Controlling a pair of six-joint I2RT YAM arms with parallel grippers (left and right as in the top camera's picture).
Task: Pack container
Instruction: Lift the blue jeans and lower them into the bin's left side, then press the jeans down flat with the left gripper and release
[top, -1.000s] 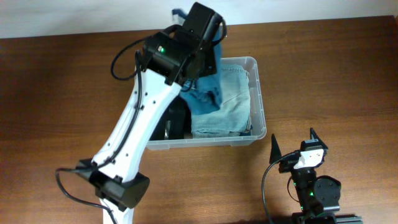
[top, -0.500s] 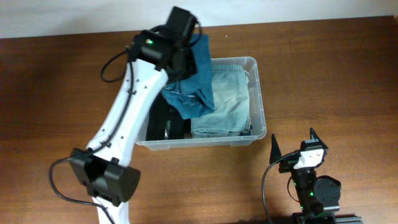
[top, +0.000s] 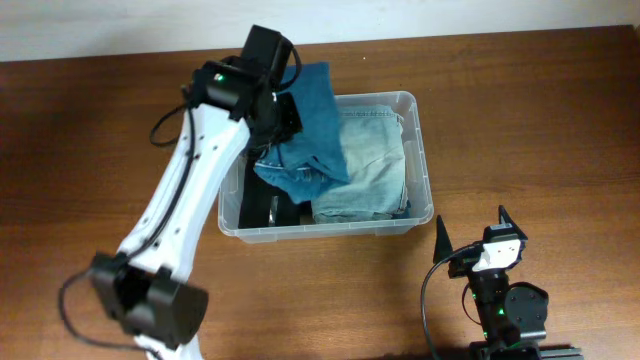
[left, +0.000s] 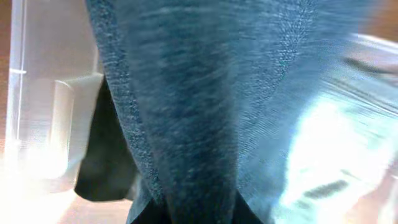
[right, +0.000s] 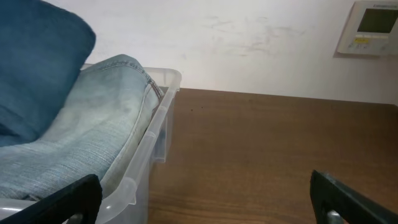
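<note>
Container (top: 421, 172): clear, colourless plastic bin, rectangular with rounded corners and a thick rim. It stood on the table (top: 530, 110) at mid-field, near the far edge, its short side toward the right arm.

Contents, right half: light blue jeans (top: 372, 165), faded denim, folded flat and stacked up to rim height. In the right wrist view the fold bulged slightly above the rim.

Contents, left half: black item (top: 262, 205), soft and dark. Its kind could not be told.

Dark blue denim garment (top: 312, 110): heavier weave, crumpled. It was raised over the bin's far left corner, its upper part past the rim and its lower folds hanging onto the contents. In the left wrist view its diagonal twill filled the middle of the frame, gathered to a narrow pinch at bottom centre.

Left gripper (top: 283, 118): white arm, black wrist. Jaws were closed on the dark blue denim garment.

Right gripper (top: 472, 226): black pointed fingers (right: 348, 199), jaws spread wide and holding nothing. It sat near the bin's front right corner, not touching it.

Table: brown wood-grain top, smooth.

Wall (right: 249, 37): white, with a small wall panel (right: 373, 25).
</note>
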